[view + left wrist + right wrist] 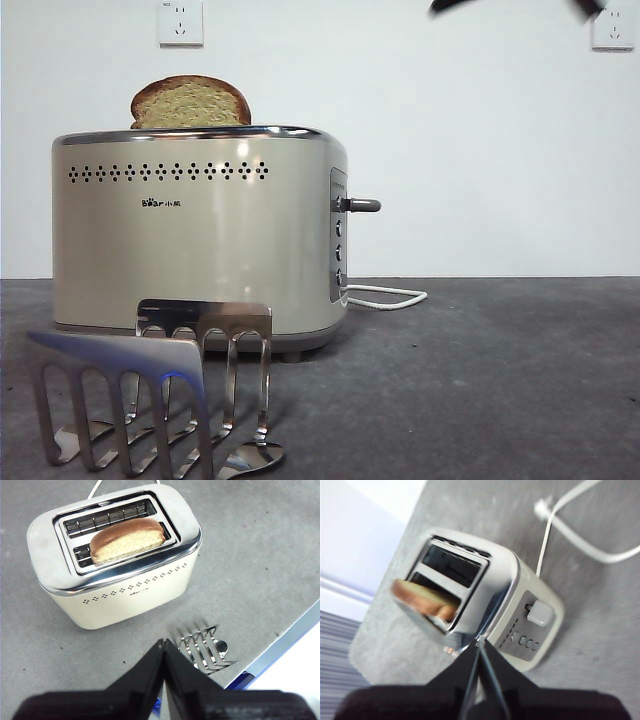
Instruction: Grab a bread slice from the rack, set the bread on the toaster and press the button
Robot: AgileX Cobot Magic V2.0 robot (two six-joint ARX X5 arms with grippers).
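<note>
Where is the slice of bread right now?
The slice of bread stands in the toaster's slot nearer the dotted face, its rounded top poking above the chrome rim; in the front view it sits about midway along the toaster.

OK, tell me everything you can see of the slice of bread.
The slice of bread is a thick toast slice with a tan, speckled crumb, a dark brown crust and a rounded top. It stands on edge in one of the two slots of the toaster, the one nearer the dotted, logo side. It is not pushed down: its domed top rises above the chrome rim, about midway along the toaster. Only the toaster touches it; neither gripper holds it.
</note>
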